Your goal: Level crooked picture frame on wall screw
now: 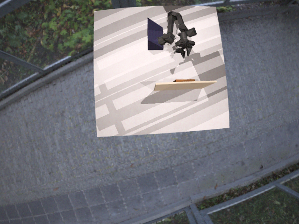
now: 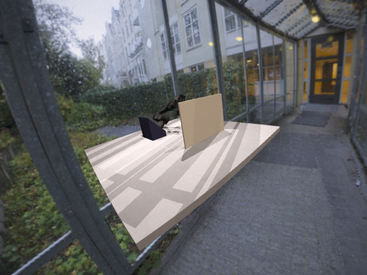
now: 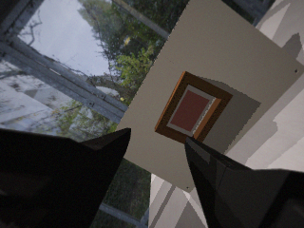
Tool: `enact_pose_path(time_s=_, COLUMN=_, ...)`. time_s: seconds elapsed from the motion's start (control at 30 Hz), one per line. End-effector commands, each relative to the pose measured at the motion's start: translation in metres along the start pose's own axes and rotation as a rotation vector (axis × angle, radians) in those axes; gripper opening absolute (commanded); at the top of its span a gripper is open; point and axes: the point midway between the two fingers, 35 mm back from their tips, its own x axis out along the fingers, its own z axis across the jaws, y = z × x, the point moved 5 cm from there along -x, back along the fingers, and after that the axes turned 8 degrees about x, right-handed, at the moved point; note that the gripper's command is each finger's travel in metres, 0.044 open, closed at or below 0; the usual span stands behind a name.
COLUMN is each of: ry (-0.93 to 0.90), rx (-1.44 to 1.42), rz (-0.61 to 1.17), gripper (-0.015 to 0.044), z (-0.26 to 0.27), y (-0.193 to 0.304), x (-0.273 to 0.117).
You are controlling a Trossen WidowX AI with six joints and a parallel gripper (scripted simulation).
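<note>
The picture frame (image 3: 173, 102) (image 1: 184, 80) has an orange-brown border around a white mat and a dull red picture. It is on the arm's side of the upright tan wall panel (image 1: 183, 86) (image 2: 201, 121) (image 3: 214, 43). The wrist view is strongly rolled, and I cannot tell from it exactly how far the frame tilts against the panel. My gripper (image 1: 186, 56) (image 3: 158, 137) is open and empty, well short of the frame. In the wrist view one fingertip overlaps the frame's near corner without touching it. The screw and the notched strip are hidden.
A dark navy wedge-shaped block (image 1: 155, 36) (image 2: 152, 130) stands beside the arm's base. The pale table (image 1: 120, 96) (image 2: 153, 174) carries slanting shadow stripes. The panel hides the frame and the gripper in the exterior view.
</note>
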Motion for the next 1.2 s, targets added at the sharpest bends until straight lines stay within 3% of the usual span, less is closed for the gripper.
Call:
enact_pose_path(time_s=0.0, ry=0.004, rx=-0.004, rz=0.004, gripper=0.026, z=0.0, y=0.0, x=0.0)
enact_pose_path(time_s=0.87, ry=0.0, rx=0.004, rz=0.0, gripper=0.026, z=0.0, y=0.0, x=0.001)
enact_pose_path(time_s=1.17, ry=-0.002, rx=0.228, rz=0.006, gripper=0.026, z=-0.023, y=-0.007, x=0.06)
